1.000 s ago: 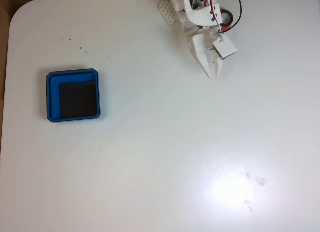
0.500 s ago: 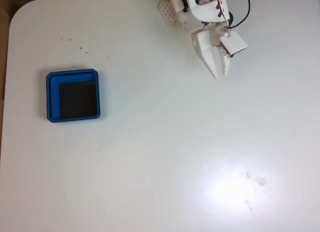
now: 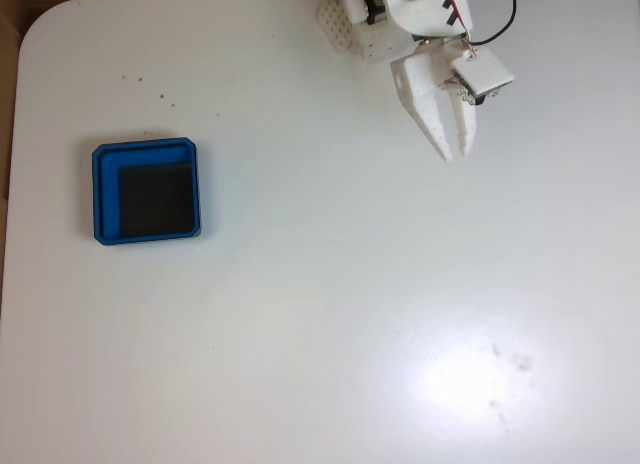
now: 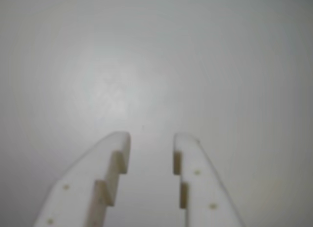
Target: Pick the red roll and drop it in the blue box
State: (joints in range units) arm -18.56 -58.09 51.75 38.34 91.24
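Two white fingers of the gripper [image 3: 455, 154] stand a little spread with nothing between them, as the wrist view [image 4: 151, 137] shows, and compared with one second ago the gripper has swung further to the right and higher, away from the blue box [image 3: 146, 149], which has not moved and sits far to the left on the white table [image 3: 320, 314]. One second ago the red roll was peeking out behind the arm near the top edge, but now the arm covers that place and I cannot make it out.
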